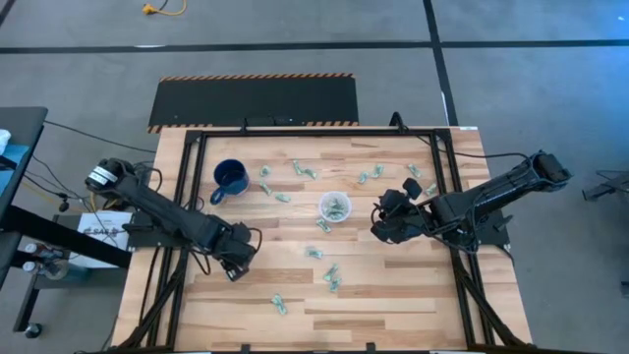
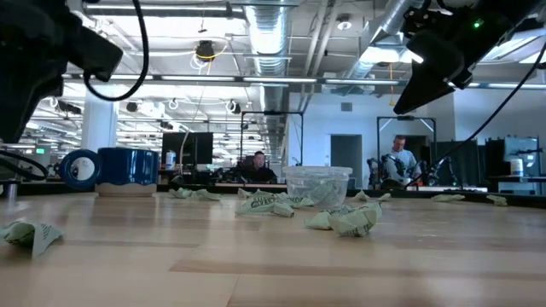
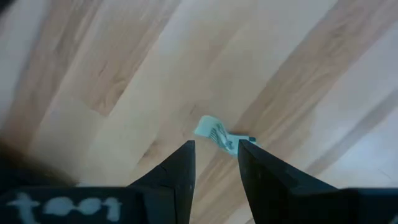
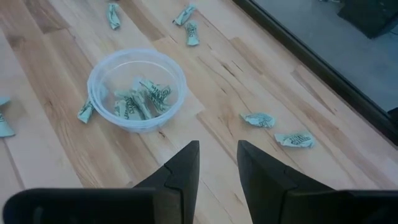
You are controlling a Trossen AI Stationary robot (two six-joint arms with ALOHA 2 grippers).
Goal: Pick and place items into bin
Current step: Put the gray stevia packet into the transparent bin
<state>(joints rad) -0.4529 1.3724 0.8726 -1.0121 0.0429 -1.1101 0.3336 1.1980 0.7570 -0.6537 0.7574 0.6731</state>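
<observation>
Many small green-and-white wrapped items lie scattered on the wooden table, some near the middle (image 1: pixel 332 275) and some toward the far edge (image 1: pixel 300 169). The clear plastic cup (image 1: pixel 324 206) stands at the table's middle with several items in it (image 4: pixel 140 99). My left gripper (image 1: pixel 239 264) hangs open above the table's left half; one item (image 3: pixel 216 132) lies on the wood below, just past its fingertips. My right gripper (image 1: pixel 378 228) is open and empty, held above the table to the right of the cup (image 4: pixel 99 93).
A dark blue handled mug (image 1: pixel 231 178) stands at the far left of the table. A black metal frame (image 1: pixel 442 187) runs along the table's sides. Four items (image 4: pixel 277 129) lie to the right of the cup. People sit in the room behind (image 2: pixel 397 158).
</observation>
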